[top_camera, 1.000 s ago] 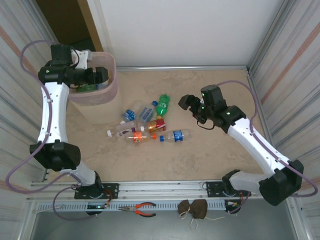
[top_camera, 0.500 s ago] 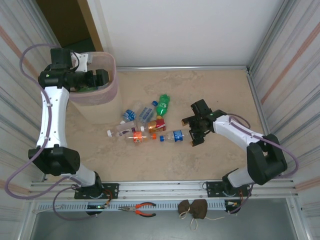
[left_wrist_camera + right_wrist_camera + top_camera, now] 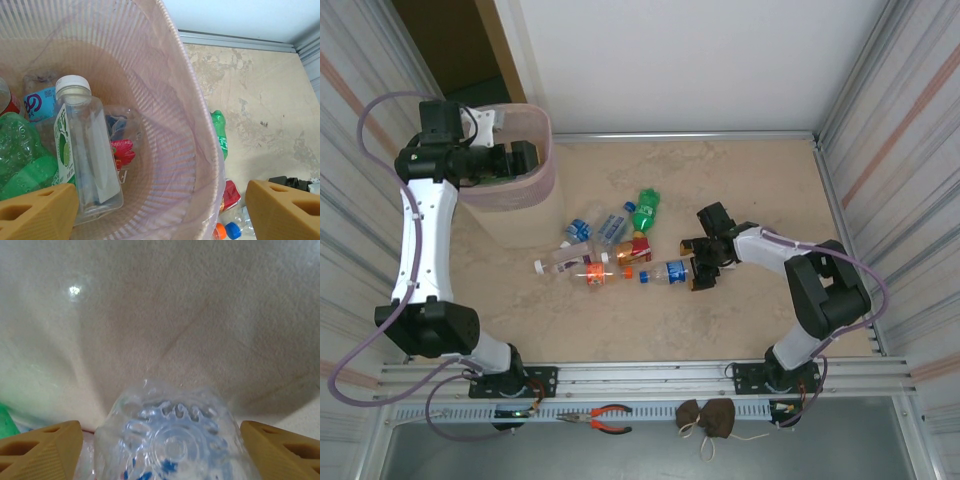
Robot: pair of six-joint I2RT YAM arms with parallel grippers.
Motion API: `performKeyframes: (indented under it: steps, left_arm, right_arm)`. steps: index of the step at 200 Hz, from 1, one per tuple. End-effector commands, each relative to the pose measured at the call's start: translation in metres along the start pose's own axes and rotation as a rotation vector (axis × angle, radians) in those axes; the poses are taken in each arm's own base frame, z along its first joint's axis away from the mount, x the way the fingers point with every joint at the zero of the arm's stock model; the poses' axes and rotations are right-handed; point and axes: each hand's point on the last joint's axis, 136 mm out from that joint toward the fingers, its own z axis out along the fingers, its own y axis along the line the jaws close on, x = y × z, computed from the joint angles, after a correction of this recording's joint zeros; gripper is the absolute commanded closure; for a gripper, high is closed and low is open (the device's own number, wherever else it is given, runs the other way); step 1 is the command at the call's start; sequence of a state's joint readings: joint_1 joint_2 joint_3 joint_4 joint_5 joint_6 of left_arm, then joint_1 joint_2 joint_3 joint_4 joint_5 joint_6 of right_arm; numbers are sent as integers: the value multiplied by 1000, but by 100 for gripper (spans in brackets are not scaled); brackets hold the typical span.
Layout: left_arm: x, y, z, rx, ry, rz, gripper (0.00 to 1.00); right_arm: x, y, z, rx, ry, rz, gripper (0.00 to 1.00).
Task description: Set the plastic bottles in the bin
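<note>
The pale-pink bin point(image 3: 525, 190) stands at the back left. My left gripper point(image 3: 515, 158) hovers over its rim, open and empty point(image 3: 160, 200). Inside the bin point(image 3: 170, 150) lie a clear white-capped bottle point(image 3: 82, 150), a green one point(image 3: 20, 155) and a blue-labelled one point(image 3: 40, 100). Several plastic bottles lie mid-table: a green one point(image 3: 645, 207), a red-labelled one point(image 3: 633, 248) and a clear blue-labelled one point(image 3: 668, 271). My right gripper point(image 3: 703, 268) is low at that clear bottle's base point(image 3: 172, 440). Its fingers point(image 3: 40, 450) flank the base with small gaps, open.
More bottles with blue, orange and white caps point(image 3: 582, 228) point(image 3: 600, 273) point(image 3: 555, 264) crowd left of the clear one. Ribbed walls close in both sides and a white wall the back. Pliers point(image 3: 610, 418) and a brown pouch point(image 3: 708, 418) lie on the front rail.
My right arm has swung down and left from above the table to the clear bottle's base, its fingers now on either side of it. The left gripper has stayed over the bin.
</note>
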State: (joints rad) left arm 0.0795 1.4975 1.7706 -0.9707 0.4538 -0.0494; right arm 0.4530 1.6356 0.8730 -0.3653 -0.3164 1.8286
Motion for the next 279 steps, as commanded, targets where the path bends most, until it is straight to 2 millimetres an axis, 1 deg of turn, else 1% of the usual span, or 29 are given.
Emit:
performKeyframes:
  steps: [1, 43, 66, 82, 109, 114, 130, 153, 173, 186, 206, 218, 235, 262, 279]
  left_arm:
    - [-3, -7, -12, 23, -35, 3, 13]
    - [-4, -8, -15, 23, -45, 6, 13]
    - [-5, -10, -17, 27, -50, 4, 13]
    - [-6, -12, -19, 34, -59, 5, 13]
    - [-11, -19, -23, 63, -91, 14, 13]
    - [-12, -21, -24, 77, -102, 17, 14]
    - [-17, -31, -28, 126, -144, 18, 14]
    - [-23, -51, -33, 242, -206, 21, 14]
    - [-24, -67, -38, 339, -255, 28, 15]
    - [-24, -78, -41, 391, -277, 45, 15]
    - [-19, -99, -42, 446, -283, 105, 15]
    - [-14, -113, -40, 472, -275, 153, 15]
    - [-6, -137, -40, 510, -267, 232, 15]
    - [9, -171, -39, 568, -257, 330, 14]
    - [23, -195, -36, 623, -239, 385, 14]
  right_arm:
    - [-3, -6, 7, 21, 8, 45, 24]
    - [-4, -8, 7, 18, 7, 51, 37]
    - [-5, -7, 1, 6, -1, 45, 40]
    - [-7, -6, -8, -7, -21, 40, 42]
    - [-17, -3, -31, -44, -91, 3, 43]
    - [-19, 1, -37, -63, -107, -14, 43]
    - [-25, 9, -59, -88, -183, -98, 44]
    - [-30, 25, -92, -128, -293, -258, 44]
    - [-20, 50, -113, -204, -328, -468, 44]
    - [-9, 67, -128, -257, -338, -612, 43]
    - [9, 84, -150, -327, -344, -820, 43]
    - [20, 92, -162, -370, -343, -916, 43]
    - [39, 103, -182, -451, -334, -1056, 43]
    - [66, 110, -211, -557, -314, -1217, 43]
    - [82, 113, -230, -615, -299, -1289, 44]
